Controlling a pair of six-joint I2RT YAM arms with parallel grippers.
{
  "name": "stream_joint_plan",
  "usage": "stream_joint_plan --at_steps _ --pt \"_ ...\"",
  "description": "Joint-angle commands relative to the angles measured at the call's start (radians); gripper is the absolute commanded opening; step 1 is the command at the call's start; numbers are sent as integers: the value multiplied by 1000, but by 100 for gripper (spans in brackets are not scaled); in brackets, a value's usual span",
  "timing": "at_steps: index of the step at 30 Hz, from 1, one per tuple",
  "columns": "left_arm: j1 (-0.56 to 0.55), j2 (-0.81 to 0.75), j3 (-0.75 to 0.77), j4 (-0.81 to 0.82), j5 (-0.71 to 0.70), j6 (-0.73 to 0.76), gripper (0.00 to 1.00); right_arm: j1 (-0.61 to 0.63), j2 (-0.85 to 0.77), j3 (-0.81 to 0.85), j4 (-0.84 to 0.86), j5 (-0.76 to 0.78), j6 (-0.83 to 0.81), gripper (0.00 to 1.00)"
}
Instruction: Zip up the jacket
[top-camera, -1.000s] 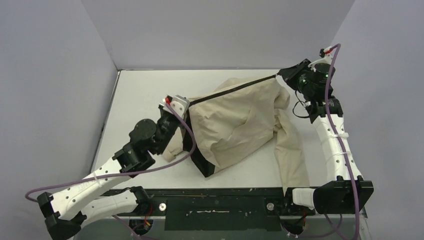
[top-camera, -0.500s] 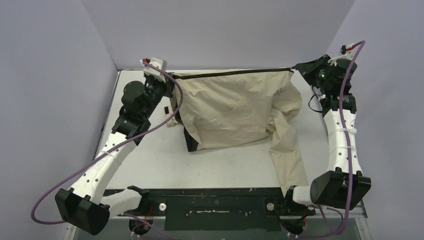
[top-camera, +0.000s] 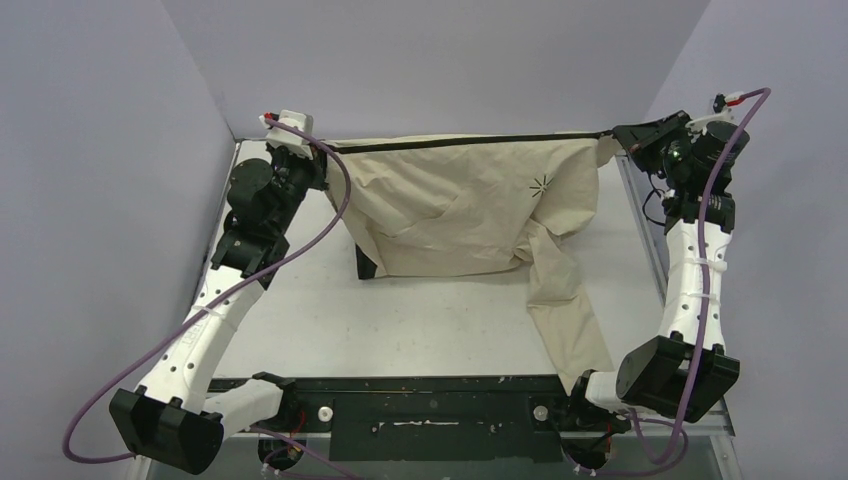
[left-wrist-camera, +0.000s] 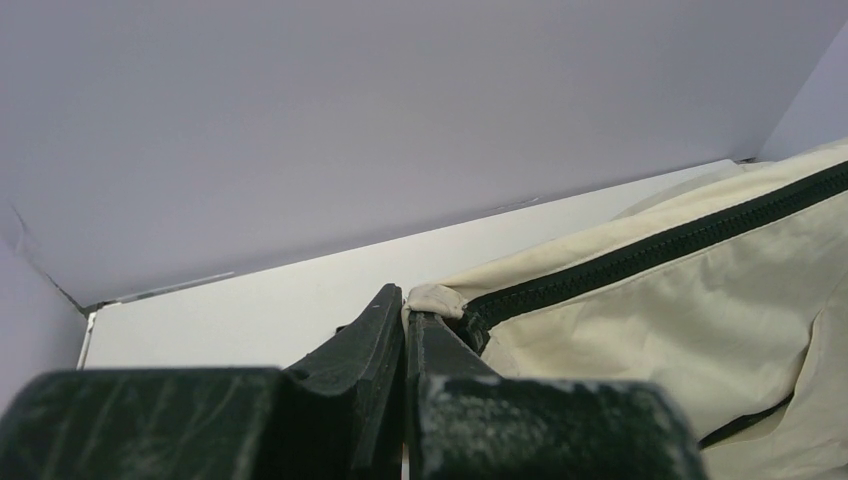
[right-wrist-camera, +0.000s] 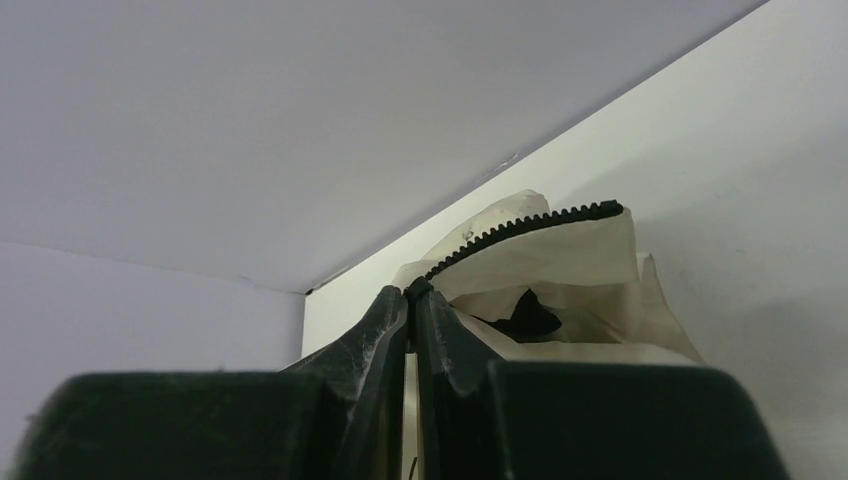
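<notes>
Jacket (top-camera: 470, 210) spread high across the upper middle of the top view, pulled taut between 2 arms, its lower part draped down onto the white counter (top-camera: 440, 320). Along the top edge, a dark zipper (top-camera: 470, 142) drawn in a nearly straight line from upper left to upper right. On the beige front, right of centre, a small black starburst logo (top-camera: 541, 184). Below it, 1 long sleeve (top-camera: 565, 310) trailing down the counter toward the lower right of the frame. At the lower left corner of the hanging cloth, a patch of dark lining (top-camera: 365, 262).

Left pincer (top-camera: 328, 152) at upper left of the top view, fingers pressed together and clamped on the jacket's left end. In the left wrist view, same pincer (left-wrist-camera: 405, 300) at lower centre, tips pinching a small beige fold of fabric (left-wrist-camera: 435, 298) right where the zipper tape (left-wrist-camera: 650, 245) begins and slants off toward the upper right.

Right pincer (top-camera: 618, 135) at upper right of the top view, also closed and gripping the jacket's other end. In the right wrist view, tips (right-wrist-camera: 412, 295) nipped together on the dark end of the zipper, with a toothed edge (right-wrist-camera: 520, 222) curving away to the right over crumpled beige cloth (right-wrist-camera: 590, 260). Unclear from that view whether the slider itself or only the tape sits between the tips.

Grey walls (top-camera: 430, 60) behind and to both sides.
</notes>
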Motion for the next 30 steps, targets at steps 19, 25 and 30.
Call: stream_joint_plan --at_steps 19,25,30 --pt "102 -43 6 -84 -447 233 0 -126 3 0 143 128 14 0" --pt "102 -43 -6 -81 -363 228 0 -137 2 11 182 101 44 0" --pt "102 -31 -9 -94 -381 232 0 -162 1 28 160 114 32 0"
